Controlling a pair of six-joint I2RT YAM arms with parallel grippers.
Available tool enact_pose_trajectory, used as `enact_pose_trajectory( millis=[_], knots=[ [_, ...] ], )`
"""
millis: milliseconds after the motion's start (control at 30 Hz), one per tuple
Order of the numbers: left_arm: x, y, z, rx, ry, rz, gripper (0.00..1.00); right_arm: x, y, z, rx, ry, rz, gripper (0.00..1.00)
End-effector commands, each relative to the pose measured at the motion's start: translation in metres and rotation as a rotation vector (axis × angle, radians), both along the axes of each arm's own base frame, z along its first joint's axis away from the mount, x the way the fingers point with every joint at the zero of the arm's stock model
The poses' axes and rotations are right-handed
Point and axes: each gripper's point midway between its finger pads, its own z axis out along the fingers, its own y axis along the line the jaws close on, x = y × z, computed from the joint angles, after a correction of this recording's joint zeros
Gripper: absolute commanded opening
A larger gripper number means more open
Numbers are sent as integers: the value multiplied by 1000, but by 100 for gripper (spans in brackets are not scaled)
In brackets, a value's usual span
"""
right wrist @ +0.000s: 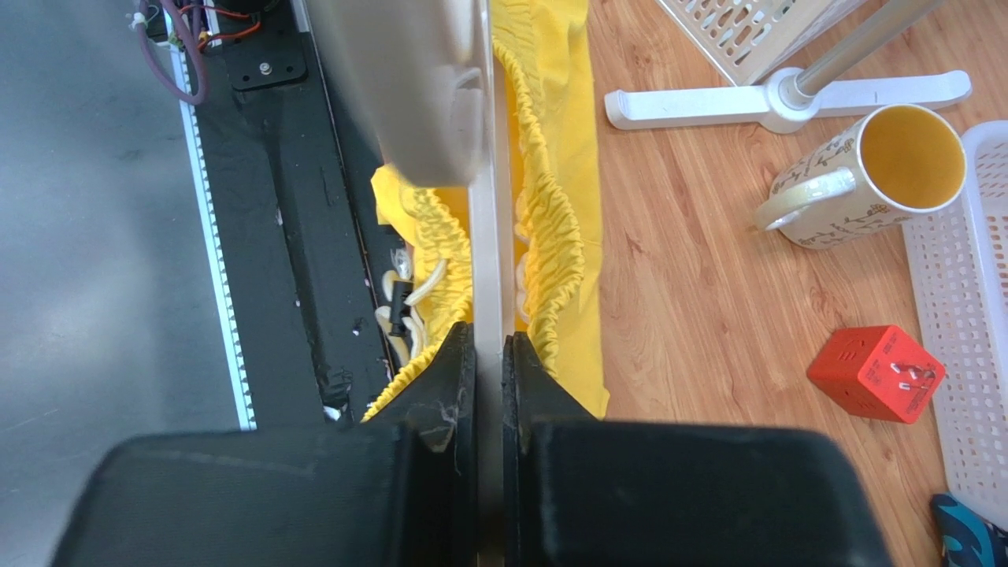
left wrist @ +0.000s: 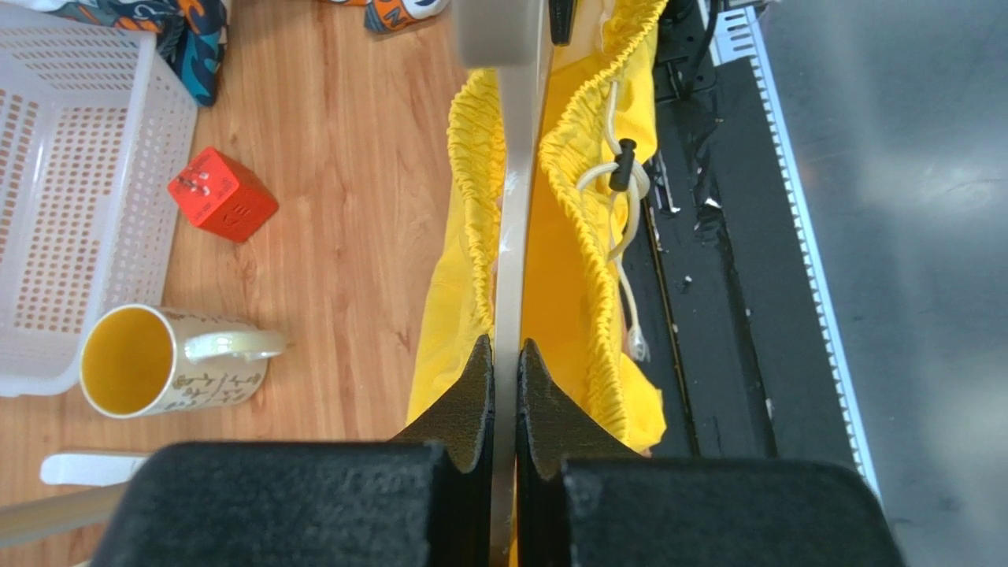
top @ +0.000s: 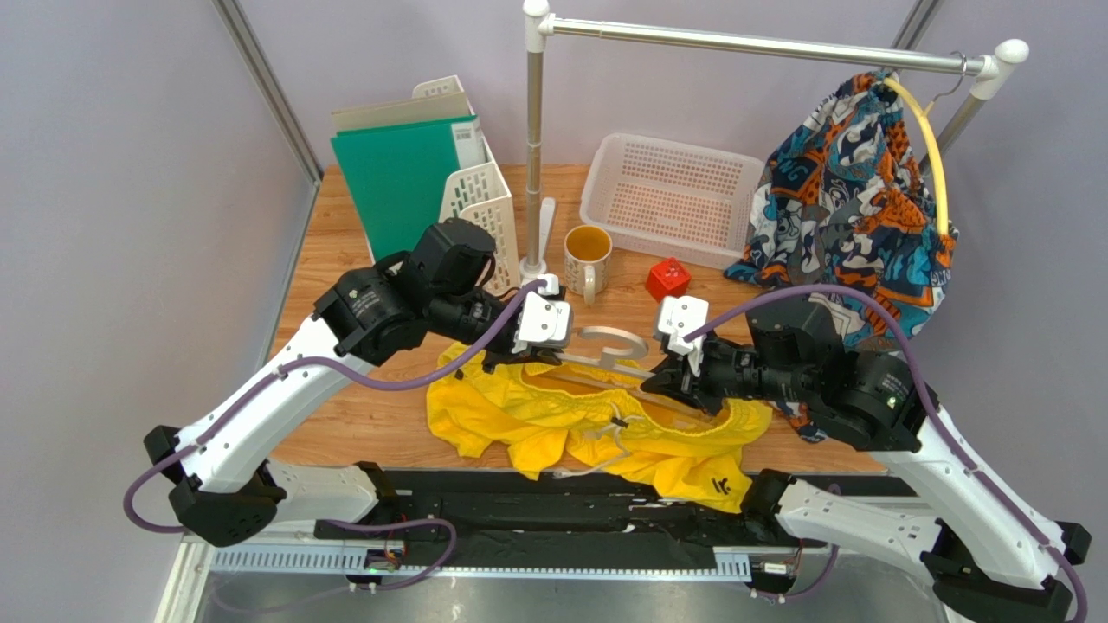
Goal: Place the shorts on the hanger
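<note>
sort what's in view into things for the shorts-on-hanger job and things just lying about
For the job: yellow shorts; beige hanger lying inside their waistband; left gripper and right gripper, both clamped on the hanger.

Lying about: mug; red cube; white basket; file holder with green folders; patterned garment on a thin yellow hanger.
</note>
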Motion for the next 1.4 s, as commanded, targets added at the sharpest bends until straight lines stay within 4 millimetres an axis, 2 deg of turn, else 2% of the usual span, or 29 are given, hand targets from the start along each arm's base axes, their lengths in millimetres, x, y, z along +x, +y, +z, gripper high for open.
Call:
enact_pose_trajectory(
  millis=[0, 33, 67, 133, 167, 267, 333, 367, 533, 600, 800, 833, 900, 933, 1000, 1067, 1167, 1233, 1367],
  knots=[
    [2, -7, 46, -142, -7, 15, 7, 7, -14, 24, 46, -55, -89, 0],
    [10, -2, 51, -153, -18, 55, 12, 12, -25, 21, 23, -52, -142, 0],
    [16, 2, 55, -164, -24, 86, 25, 13, -31, 22, 18, -56, -167, 0],
    [31, 13, 70, -214, -41, 163, 35, 12, -46, 21, 17, -51, -220, 0],
    [36, 16, 77, -239, -41, 191, 43, 11, -50, 21, 24, -38, -236, 0],
    [48, 31, 89, -272, -63, 259, 57, 8, -66, 21, 41, -13, -301, 0],
    [49, 38, 92, -282, -72, 283, 61, 5, -80, 19, 39, -5, -356, 0],
    [51, 41, 90, -279, -70, 297, 67, 4, -84, 20, 39, -5, -372, 0],
    [49, 49, 91, -304, -97, 319, 69, 4, -118, 17, 3, 24, -561, 0],
    [50, 49, 87, -304, -98, 321, 69, 2, -132, 11, -30, 47, -637, 0],
    [49, 50, 80, -314, -96, 324, 71, 5, -164, 12, -27, 100, -902, 0],
    [48, 50, 78, -313, -90, 316, 81, 6, -167, 14, -24, 103, -929, 0],
    [46, 51, 75, -303, -81, 316, 82, 9, -172, 25, -6, 101, -985, 0],
    [44, 51, 74, -301, -77, 311, 89, 10, -175, 28, -2, 100, -1010, 0],
    [41, 54, 70, -295, -75, 316, 89, 16, -180, 36, 7, 112, -1068, 0],
    [39, 55, 69, -299, -72, 313, 89, 24, -181, 43, 49, 127, -1118, 0],
    [34, 54, 69, -313, -60, 298, 90, 38, -157, 54, 186, 208, -1059, 0],
    [30, 54, 70, -318, -48, 291, 90, 55, -157, 64, 244, 238, -1096, 0],
    [22, 57, 66, -320, -43, 273, 90, 83, -156, 115, 312, 120, -1063, 0]
  ],
)
